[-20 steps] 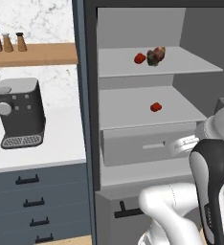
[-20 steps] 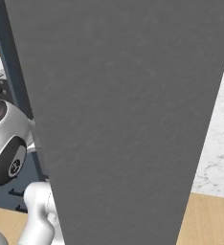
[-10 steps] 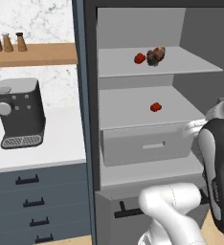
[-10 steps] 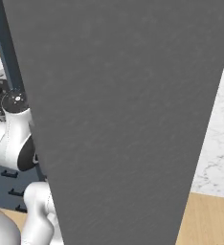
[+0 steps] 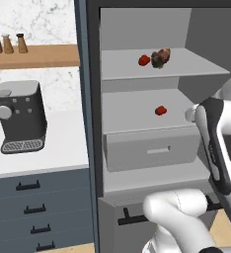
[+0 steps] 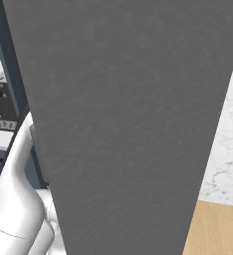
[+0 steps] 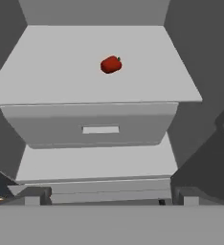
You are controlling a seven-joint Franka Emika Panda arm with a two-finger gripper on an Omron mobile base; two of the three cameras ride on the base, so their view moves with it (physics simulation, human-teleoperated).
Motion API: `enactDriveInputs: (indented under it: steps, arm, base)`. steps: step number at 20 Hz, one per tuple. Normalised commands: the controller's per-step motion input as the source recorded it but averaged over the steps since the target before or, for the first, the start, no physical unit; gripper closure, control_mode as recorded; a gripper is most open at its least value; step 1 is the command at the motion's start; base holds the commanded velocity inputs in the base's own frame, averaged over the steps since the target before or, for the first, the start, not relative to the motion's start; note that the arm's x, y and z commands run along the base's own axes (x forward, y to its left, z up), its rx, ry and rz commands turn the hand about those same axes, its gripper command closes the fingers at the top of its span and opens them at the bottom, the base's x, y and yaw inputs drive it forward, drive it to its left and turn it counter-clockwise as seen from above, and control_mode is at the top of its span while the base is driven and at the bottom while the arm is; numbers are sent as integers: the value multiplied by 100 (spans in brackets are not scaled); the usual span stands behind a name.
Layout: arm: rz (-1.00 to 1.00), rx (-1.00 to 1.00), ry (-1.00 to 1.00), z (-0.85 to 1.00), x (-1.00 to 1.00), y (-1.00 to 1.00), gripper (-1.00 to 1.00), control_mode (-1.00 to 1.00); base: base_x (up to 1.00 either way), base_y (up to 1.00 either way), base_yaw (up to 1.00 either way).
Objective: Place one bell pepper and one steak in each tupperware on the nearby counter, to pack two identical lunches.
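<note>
The fridge [image 5: 186, 29] stands open. One red bell pepper [image 7: 110, 64] sits alone on the middle shelf [image 7: 51, 81], a little right of the shelf's middle and well back from its front edge. Another bell pepper [image 5: 144, 60] sits on the top shelf [image 5: 196, 66], touching or just beside the brown steak [image 5: 160, 58]. The gripper [image 7: 109, 197] looks at the middle shelf from out in front. Its jaws are wide apart and hold nothing.

The pepper looks small, round and shiny, so it is likely light, firm and a bit slippery. It may roll. The best hold is across its fat middle, with one finger on each side, squeezing gently.
</note>
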Motion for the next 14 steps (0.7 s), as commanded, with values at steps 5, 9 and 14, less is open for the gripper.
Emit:
enactDriveInputs:
  steps: [5,9,14]
  arm:
    - [-8,-22,-2,-16,70,-9,-100,-100]
    - [-4,-3,0,-9,16,0,-100,-100]
    - [0,13,-3,-28,4,-9,-100,-100]
  base:
    - [0,0,0]
    - [0,0,0]
    - [0,0,0]
